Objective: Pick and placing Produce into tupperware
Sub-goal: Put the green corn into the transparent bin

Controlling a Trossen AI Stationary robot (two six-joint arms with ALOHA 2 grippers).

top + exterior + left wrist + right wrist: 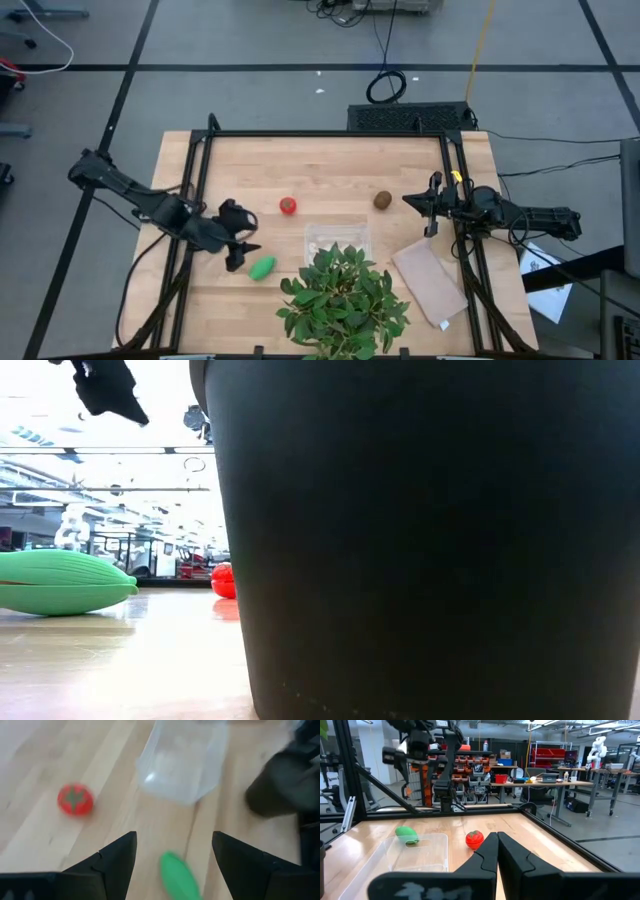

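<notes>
Produce is distributed over the wooden worktop [330, 170], none of it yet inside the tupperware [337, 240]. The clear container stands empty near the worktop centre, directly behind the leafy potted plant [343, 300], whose dark pot blocks most of the low view.

The green oblong piece [262, 267] lies on the worktop just beside the left gripper [243, 254]. In the left wrist view this piece [179, 876] is seen between the two dark fingers [115, 862], which are spread wide apart with nothing held. The spread is judged to be a preparation for closing around the green piece, so this item is taken as the first to be picked. The gripper is hovering above the worktop rather than resting on it, as the low view suggests, where the green piece [62, 582] lies flat and only a dark part of the arm is visible high up.

The red tomato [288, 206] rests behind the green piece, apart from the container; the brown kiwi-like ball [382, 200] lies further toward the right arm's side. A flat tan sheet [428, 283] lies near the front right corner and is not part of the task.

The right gripper [430, 205] is parked near the right edge of the worktop, level with the kiwi-like ball. In the right wrist view its fingers [512, 857] are pressed together and empty, which is consistent with a waiting arm.
</notes>
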